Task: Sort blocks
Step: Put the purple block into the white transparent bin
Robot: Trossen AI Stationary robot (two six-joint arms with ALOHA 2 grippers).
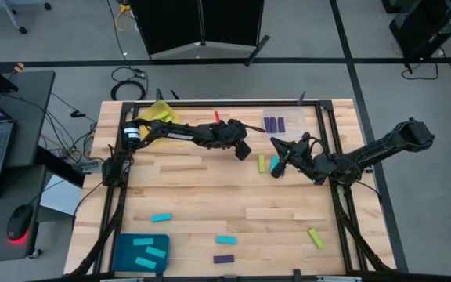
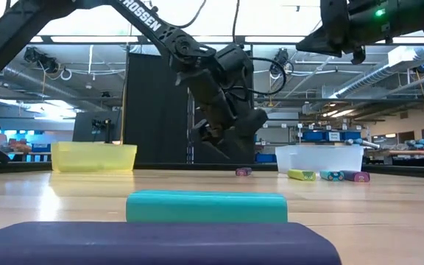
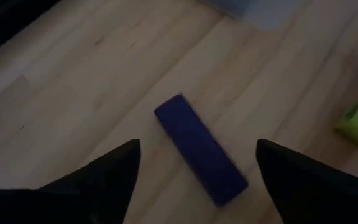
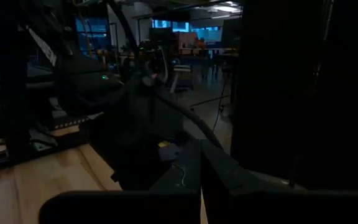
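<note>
Fingers of the left gripper stand wide apart and empty in the left wrist view, straddling a dark purple block that lies flat on the wooden table directly below; in the high view that gripper hangs over the table's middle, toward the far side, not yet down on the block by my reading. The right gripper is just beside it, over a yellow-green block and a cyan block lying near each other; its fingers are together, and the right wrist view shows mostly dark room. Further out, the sorting looks partly done. The clear tray at the far edge holds three purple blocks, the teal tray at the near left corner holds several cyan blocks, and the yellow tray at the far left is mostly hidden by the left arm, so its contents cannot be told. Left loose on the table are a cyan one near the teal tray, another cyan, a purple one at the near edge, a yellow-green one toward the near right, and a small red piece at the far side. I judge a fair share of the work remains.
</note>
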